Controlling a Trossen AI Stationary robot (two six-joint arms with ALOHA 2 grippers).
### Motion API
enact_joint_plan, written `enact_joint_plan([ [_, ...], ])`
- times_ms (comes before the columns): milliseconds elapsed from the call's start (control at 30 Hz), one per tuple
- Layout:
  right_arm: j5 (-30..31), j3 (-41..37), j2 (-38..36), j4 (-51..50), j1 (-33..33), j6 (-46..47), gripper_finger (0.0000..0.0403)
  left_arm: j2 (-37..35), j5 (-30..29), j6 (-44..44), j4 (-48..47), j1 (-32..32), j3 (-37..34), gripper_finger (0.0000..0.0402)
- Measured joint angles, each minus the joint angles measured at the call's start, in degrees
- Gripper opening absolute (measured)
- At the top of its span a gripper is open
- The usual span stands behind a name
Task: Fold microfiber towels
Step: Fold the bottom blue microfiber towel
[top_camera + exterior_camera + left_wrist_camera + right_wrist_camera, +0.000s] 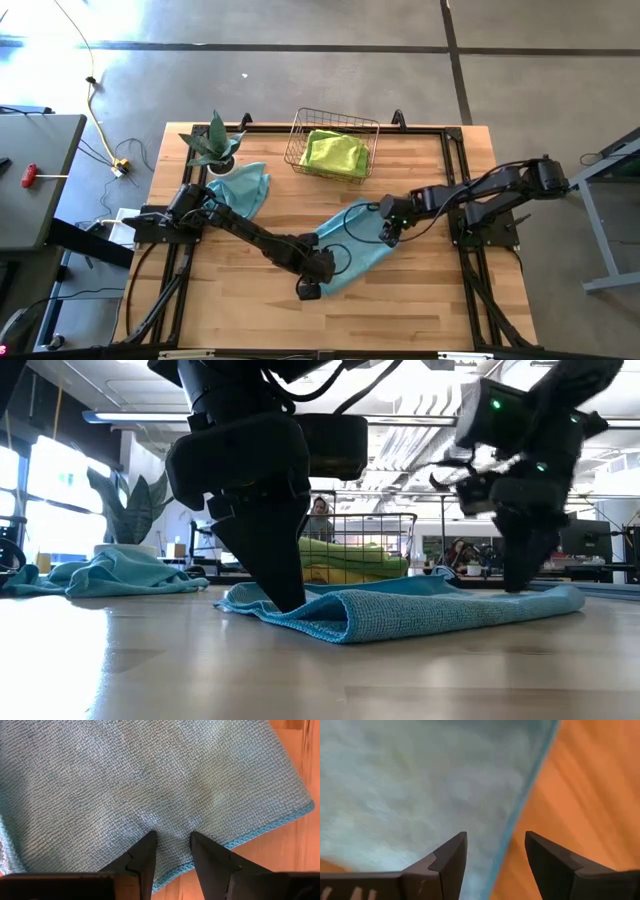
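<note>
A teal towel (352, 248) lies on the wooden table, folded over on itself; the low view shows its rounded fold (350, 628) toward the near edge. My left gripper (310, 289) points down at the towel's near left end, its fingers a little apart (172, 837). My right gripper (389, 236) is open over the towel's right side; one finger is over the cloth and the other over bare wood, astride the hemmed edge (520, 815). A second teal towel (242, 190) lies crumpled at the far left. A lime green towel (335, 152) lies in the wire basket (372, 140). My left gripper sets both fingertips (149, 840) on the towel's top layer close to its hemmed edge (250, 837). It comes from above, pointing down (283, 600). The cloth puckers slightly in the narrow gap between the tips. The towel lies flat on the table. My right gripper hangs at the towel's hemmed edge; I cannot tell whether its fingers touch the cloth.
A spiky potted plant (215, 145) stands at the far left corner beside the crumpled towel. The wire basket stands at the far middle. Bare wood (430, 300) lies toward the near edge and the right. A person (320, 515) shows in the room behind the basket.
</note>
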Motion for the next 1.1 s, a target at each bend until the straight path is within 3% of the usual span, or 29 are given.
enact_joint_plan([
  [267, -2.69, -4.59, -0.28, 5.63, 0.69, 6.63, 0.0193, 0.00, -0.02, 0.85, 0.13, 0.00, -0.01, 0.0115],
  [700, -0.21, -4.77, -0.04, 10.49, 7.79, 8.56, 0.0186, 0.00, -0.07, 1.50, 0.39, 0.31, -0.01, 0.0115],
  [833, 2.38, -4.74, -0.02, 9.11, 8.47, 9.03, 0.0143, 0.00, -0.07, 1.50, 0.43, 0.44, -0.01, 0.0115],
  [1033, 3.54, -4.74, -0.02, 7.67, 8.34, 8.84, 0.0021, 0.11, -0.06, 1.51, 0.60, 0.32, 0.69, 0.0115],
  [1100, 3.28, -4.72, -0.02, 7.50, 8.23, 7.89, 0.0009, 0.13, -0.02, 2.50, 0.48, 0.06, 1.44, 0.0115],
])
